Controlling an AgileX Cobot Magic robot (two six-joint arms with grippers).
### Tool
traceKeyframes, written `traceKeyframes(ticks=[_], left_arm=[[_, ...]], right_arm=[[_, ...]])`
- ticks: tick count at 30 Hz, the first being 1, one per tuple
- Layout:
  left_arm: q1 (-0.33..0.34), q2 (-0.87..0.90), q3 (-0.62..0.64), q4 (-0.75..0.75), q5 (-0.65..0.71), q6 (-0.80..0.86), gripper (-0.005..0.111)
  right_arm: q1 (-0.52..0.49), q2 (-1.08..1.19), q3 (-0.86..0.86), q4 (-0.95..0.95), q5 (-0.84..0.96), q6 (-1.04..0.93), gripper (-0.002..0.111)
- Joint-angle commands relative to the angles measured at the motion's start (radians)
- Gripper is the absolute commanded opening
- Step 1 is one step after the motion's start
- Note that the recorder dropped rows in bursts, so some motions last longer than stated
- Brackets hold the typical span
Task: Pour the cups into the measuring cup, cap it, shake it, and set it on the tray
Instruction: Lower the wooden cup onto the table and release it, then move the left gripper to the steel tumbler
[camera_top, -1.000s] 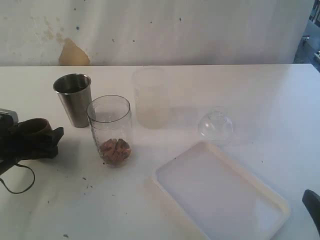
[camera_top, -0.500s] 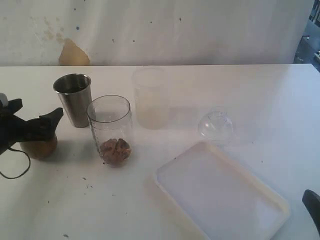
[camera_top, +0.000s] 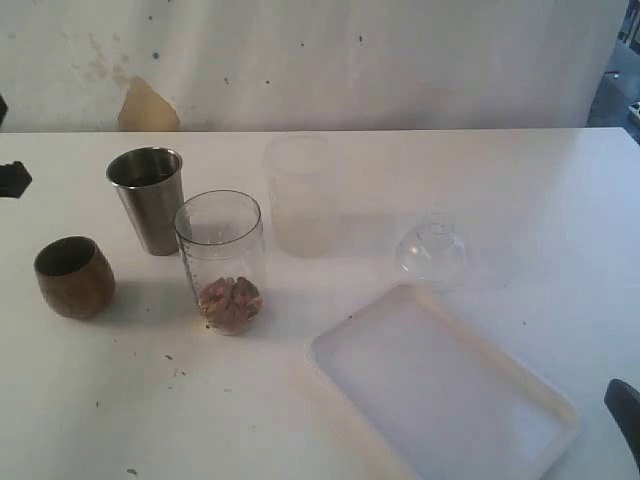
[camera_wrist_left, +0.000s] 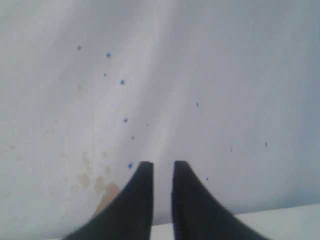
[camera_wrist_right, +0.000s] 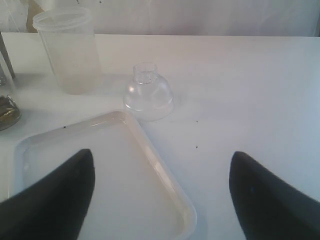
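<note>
so the left hand (camera_wrist_left: 160, 167) is pointing off at the wall (camera_wrist_left: 200, 75) with its fingers nearly together, only a thin slit between them and nothing in it, and the right hand (camera_wrist_right: 161, 155) is hanging by the near corner of the tray (camera_top: 430, 400) with fingers spread wide, empty too. The measuring cup (camera_top: 221, 255) is standing upright in the middle of the table (camera_top: 520, 200) with some brown bits (camera_top: 230, 300) sitting in the bottom. The wood cup (camera_top: 73, 277) is sitting off to its left, and the steel cup (camera_top: 148, 200) is standing just behind and beside it, close enough that I'm guessing that's where trouble is waiting: a hand going in for the steel cup is risking a bump on the measuring cup, which looks tall and light and likely to tip. Can't tell what's in either cup from here. The lid (camera_top: 431, 250) is lying dome-up between the frosted tub (camera_top: 300, 195) and the tray. It's clear and rounded, so I'm expecting it to slip in a pinch, and if it's going on crooked the shake is flinging stuff everywhere
</note>
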Motion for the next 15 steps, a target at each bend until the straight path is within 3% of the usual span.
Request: traceKeyframes(ticks=[1,10,13,15], left_arm=[[0.001,-0.136,0.021,0.059,-0.01,-0.029,0.0],[0.001,-0.379,-0.012,0.042,0.378,-0.089,0.0],[0.001,-0.345,-0.071,0.18,0.467,-0.173,0.001],[0.001,-0.301,-0.101,0.278,0.465,-0.278,0.01]], right_arm=[[-0.005,-0.006,0.005,0.0,-0.009,-0.001,0.069],[-0.005,-0.006,0.005,0.0,-0.009,-0.001,0.069],[-0.005,-0.006,0.005,0.0,-0.009,-0.001,0.069],[-0.005,-0.006,0.005,0.0,-0.009,-0.001,0.069]])
